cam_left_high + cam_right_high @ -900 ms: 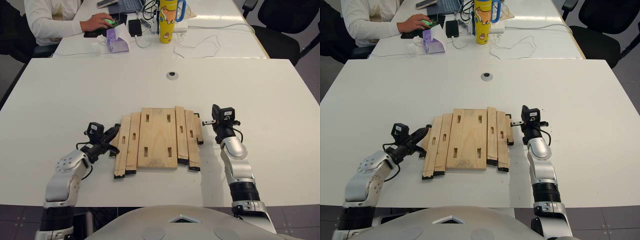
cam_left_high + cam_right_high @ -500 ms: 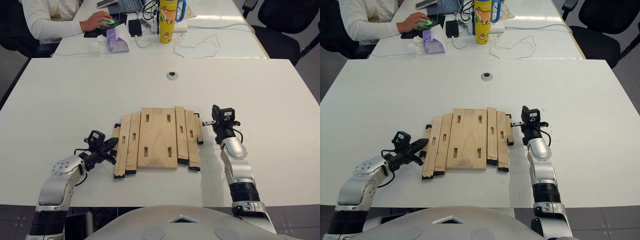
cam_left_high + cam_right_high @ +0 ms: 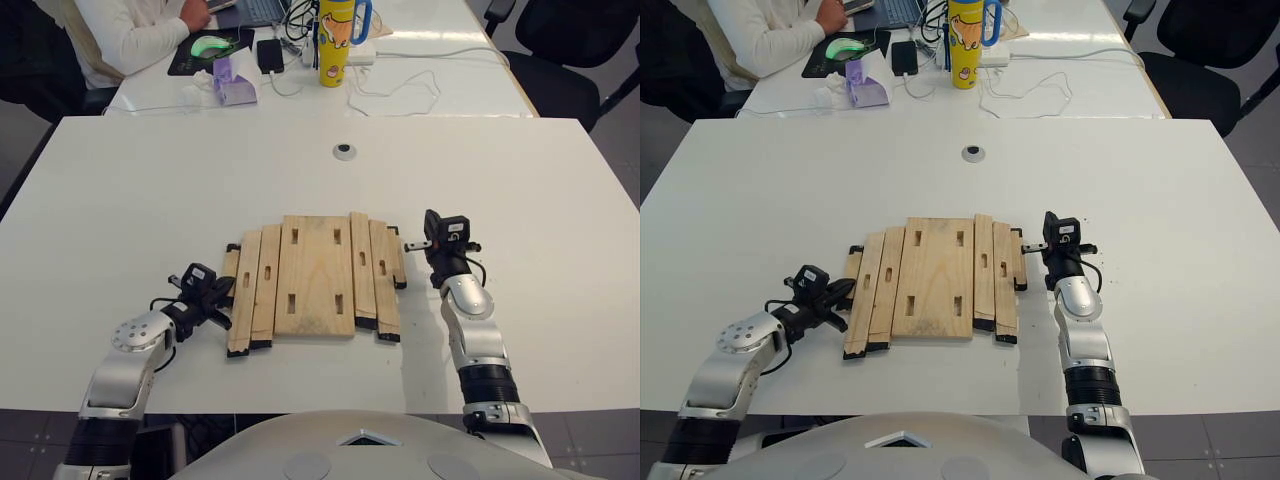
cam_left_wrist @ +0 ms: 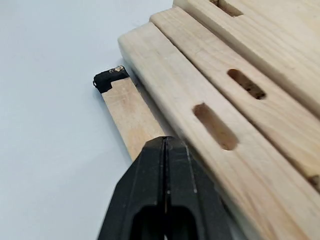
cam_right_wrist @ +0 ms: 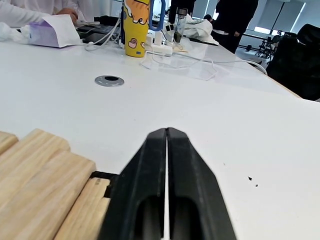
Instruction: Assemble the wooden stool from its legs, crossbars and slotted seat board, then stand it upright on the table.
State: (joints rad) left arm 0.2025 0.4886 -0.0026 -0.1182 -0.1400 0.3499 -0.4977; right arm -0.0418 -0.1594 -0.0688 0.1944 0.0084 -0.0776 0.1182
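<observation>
Close up from the left wrist, left hand [image 4: 165, 142] is pinched together above a black-tipped crossbar [image 4: 127, 107].

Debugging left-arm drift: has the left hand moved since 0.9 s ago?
Yes. The left hand has lowered at the left edge of the planks, which lie unchanged.

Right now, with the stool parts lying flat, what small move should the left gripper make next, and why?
Probably open the left gripper: it is shut, its tip at the thin crossbar lying beside the outermost leg, so it likely cannot grasp that piece until the fingers part.
</observation>
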